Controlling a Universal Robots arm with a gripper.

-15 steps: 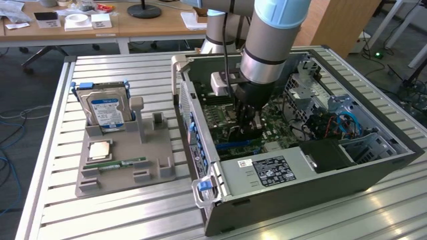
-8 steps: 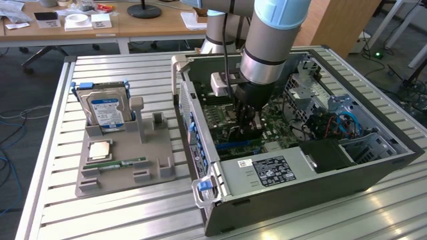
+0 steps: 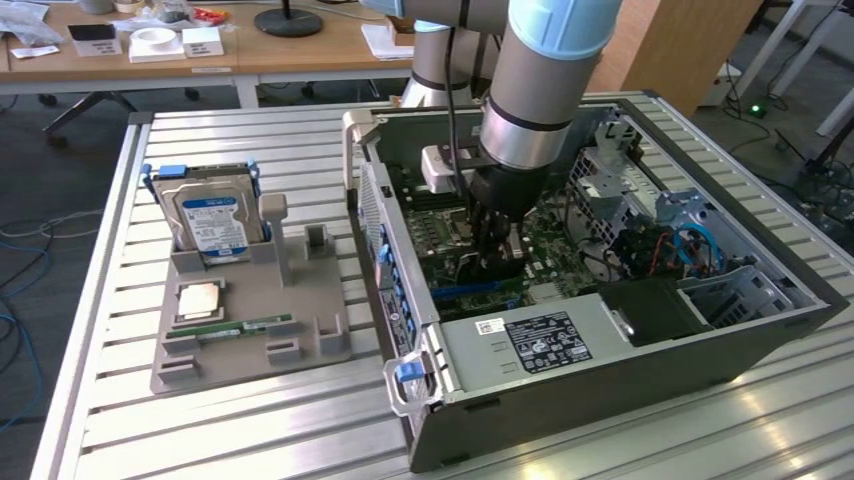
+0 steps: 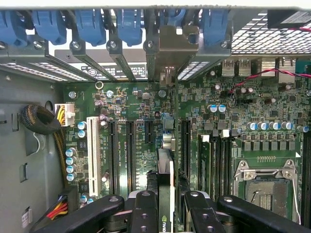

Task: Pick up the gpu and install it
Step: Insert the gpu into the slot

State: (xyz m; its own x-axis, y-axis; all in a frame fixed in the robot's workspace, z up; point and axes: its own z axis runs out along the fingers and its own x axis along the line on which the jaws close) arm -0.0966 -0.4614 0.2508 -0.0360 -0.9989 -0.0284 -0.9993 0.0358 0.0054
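Observation:
The gpu (image 4: pixel 165 170) stands on edge between my fingers (image 4: pixel 145 213), a thin card seen from above, running toward the case's rear slot openings. Its silver end bracket (image 4: pixel 168 46) lies among the blue slot clips. My gripper (image 4: pixel 167 213) is shut on the gpu, low over the green motherboard (image 4: pixel 136 97) and in line with the long black expansion slots. In the exterior view my gripper (image 3: pixel 497 240) reaches down into the open computer case (image 3: pixel 747 330), with the dark gpu (image 3: pixel 481 268) just below it. I cannot tell whether the card's edge sits in a slot.
A grey holder tray (image 3: pixel 240 340) lies on the slatted table at the exterior view's left. It carries an upright hard drive (image 3: pixel 211 222), a processor chip (image 3: pixel 200 298) and a memory stick (image 3: pixel 247 326). Cable bundles (image 4: pixel 41 121) and a CPU socket (image 4: pixel 265 187) flank the slots.

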